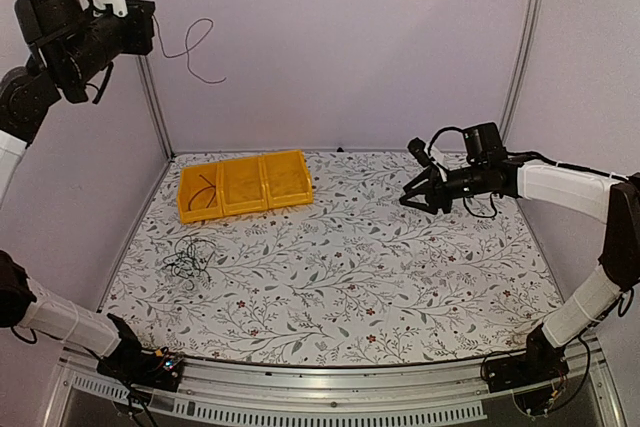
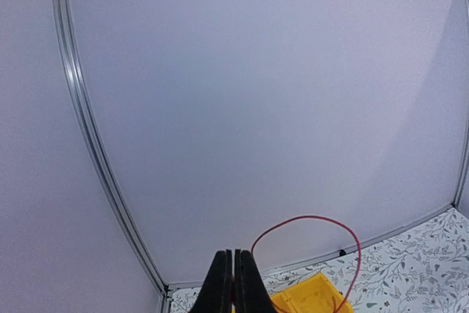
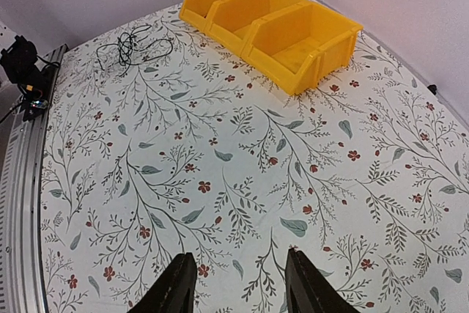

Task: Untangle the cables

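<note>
On the flower-patterned table [image 1: 400, 277] a yellow three-compartment plastic bin [image 1: 262, 205] stands at the far left corner. Our right gripper [image 3: 238, 262] hovers half open, empty; our left gripper [image 2: 233, 258], high in the air, is closed on one thin red wire [image 2: 308, 217]. The loose tangle of thin black wires [image 1: 188, 259] lies by the left edge. We judge them light and limp, best pinched at an outer loop.

No writing, label, brand, number or sign can be read in any of the views. The only print is the leaf-and-flower pattern covering the desk [image 3: 220, 203]. The yellow bins [image 1: 250, 205], toward eleven o'clock on the desk, show plain faces.
</note>
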`<state>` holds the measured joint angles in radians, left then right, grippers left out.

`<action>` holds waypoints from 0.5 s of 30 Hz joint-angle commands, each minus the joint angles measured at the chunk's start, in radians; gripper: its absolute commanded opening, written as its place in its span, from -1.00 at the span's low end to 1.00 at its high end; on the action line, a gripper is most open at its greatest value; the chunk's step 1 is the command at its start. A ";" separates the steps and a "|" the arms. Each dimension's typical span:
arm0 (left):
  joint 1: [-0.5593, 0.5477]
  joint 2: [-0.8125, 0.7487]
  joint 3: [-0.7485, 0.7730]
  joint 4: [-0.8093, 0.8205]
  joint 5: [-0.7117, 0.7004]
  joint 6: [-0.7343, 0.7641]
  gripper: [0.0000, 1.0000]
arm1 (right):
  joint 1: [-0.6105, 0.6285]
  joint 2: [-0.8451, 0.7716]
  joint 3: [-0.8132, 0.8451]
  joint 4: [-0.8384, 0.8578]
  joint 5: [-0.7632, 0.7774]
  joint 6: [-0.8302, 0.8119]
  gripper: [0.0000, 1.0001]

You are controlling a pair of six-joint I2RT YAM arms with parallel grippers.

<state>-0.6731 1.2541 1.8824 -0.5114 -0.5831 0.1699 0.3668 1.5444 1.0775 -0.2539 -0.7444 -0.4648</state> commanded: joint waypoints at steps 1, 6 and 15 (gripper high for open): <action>-0.013 0.075 0.050 0.085 0.023 0.087 -1.00 | 0.007 0.001 0.007 -0.009 0.002 -0.009 -0.10; -0.013 0.118 0.024 0.098 0.002 0.094 -1.00 | 0.007 -0.001 0.004 -0.013 0.009 -0.019 -0.10; 0.006 0.097 -0.160 0.154 -0.031 0.060 -1.00 | 0.006 0.000 0.002 -0.016 0.003 -0.029 -0.10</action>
<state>-0.6739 1.3685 1.7893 -0.4015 -0.5938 0.2424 0.3668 1.5444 1.0775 -0.2554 -0.7387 -0.4793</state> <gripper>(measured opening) 0.005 0.453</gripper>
